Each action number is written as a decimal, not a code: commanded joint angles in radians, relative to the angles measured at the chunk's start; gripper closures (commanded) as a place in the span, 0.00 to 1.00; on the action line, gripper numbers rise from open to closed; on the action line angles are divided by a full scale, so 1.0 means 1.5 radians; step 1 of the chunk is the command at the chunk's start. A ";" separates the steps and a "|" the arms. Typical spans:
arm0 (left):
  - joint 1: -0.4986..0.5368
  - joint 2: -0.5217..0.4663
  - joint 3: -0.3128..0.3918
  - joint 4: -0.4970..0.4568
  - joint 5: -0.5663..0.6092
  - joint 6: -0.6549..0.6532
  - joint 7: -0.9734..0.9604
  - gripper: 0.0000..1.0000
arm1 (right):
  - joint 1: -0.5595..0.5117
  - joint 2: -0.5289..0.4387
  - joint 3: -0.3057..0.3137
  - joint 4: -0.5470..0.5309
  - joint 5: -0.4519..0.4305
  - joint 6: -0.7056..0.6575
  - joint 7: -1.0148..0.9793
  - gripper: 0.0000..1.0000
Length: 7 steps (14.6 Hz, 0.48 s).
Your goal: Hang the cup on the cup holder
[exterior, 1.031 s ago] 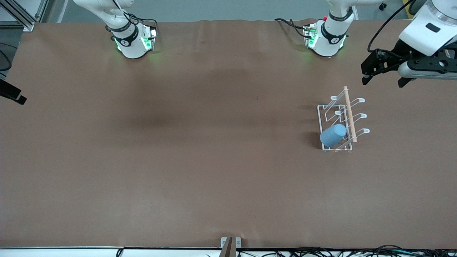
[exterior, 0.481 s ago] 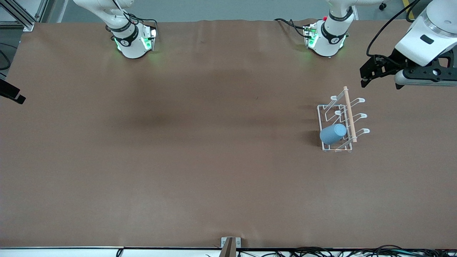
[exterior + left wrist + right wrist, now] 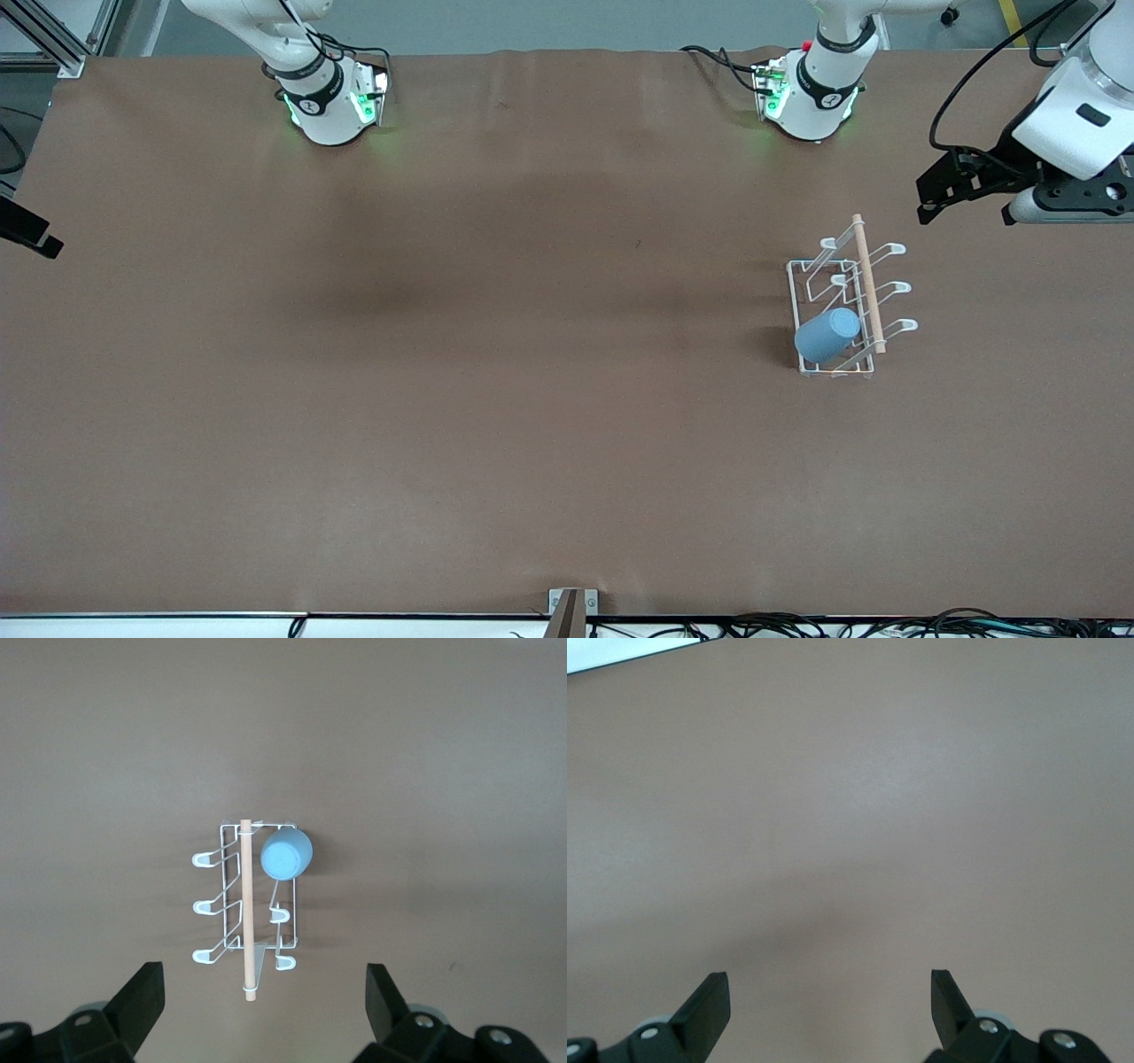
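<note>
cup hung on rack prong (nearest front camera) | left gripper spread, empty, over table | right gripper spread, empty, waiting

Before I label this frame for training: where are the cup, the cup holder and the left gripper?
cup (image 3: 827, 335): front view, on its light-blue side wall.
cup holder (image 3: 867, 282): front view, on its wooden top rod.
left gripper (image 3: 261, 1010): left wrist view, midway between its open fingertips.
</note>
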<state>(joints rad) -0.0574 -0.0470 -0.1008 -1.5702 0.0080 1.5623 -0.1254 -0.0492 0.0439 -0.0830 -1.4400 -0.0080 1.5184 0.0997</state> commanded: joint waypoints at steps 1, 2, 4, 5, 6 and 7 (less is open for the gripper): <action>-0.009 -0.019 0.024 -0.018 -0.006 0.000 0.020 0.00 | -0.008 -0.019 0.008 -0.021 -0.006 0.005 -0.006 0.00; -0.009 -0.020 0.027 -0.019 -0.006 0.000 0.022 0.00 | -0.008 -0.019 0.008 -0.021 -0.006 0.006 -0.006 0.00; -0.008 -0.020 0.027 -0.019 -0.006 0.000 0.021 0.00 | -0.008 -0.019 0.008 -0.021 -0.005 0.005 -0.006 0.00; -0.008 -0.021 0.027 -0.019 -0.006 0.000 0.021 0.00 | -0.007 -0.018 0.008 -0.021 -0.006 0.004 -0.006 0.00; -0.007 -0.021 0.027 -0.019 -0.006 0.000 0.021 0.00 | -0.007 -0.019 0.008 -0.021 -0.006 0.003 -0.006 0.00; -0.007 -0.021 0.027 -0.019 -0.007 0.001 0.021 0.00 | -0.008 -0.019 0.008 -0.021 -0.006 0.003 -0.006 0.00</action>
<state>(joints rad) -0.0585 -0.0512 -0.0695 -1.5760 0.0080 1.5623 -0.1020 -0.0492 0.0439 -0.0826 -1.4400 -0.0079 1.5178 0.0996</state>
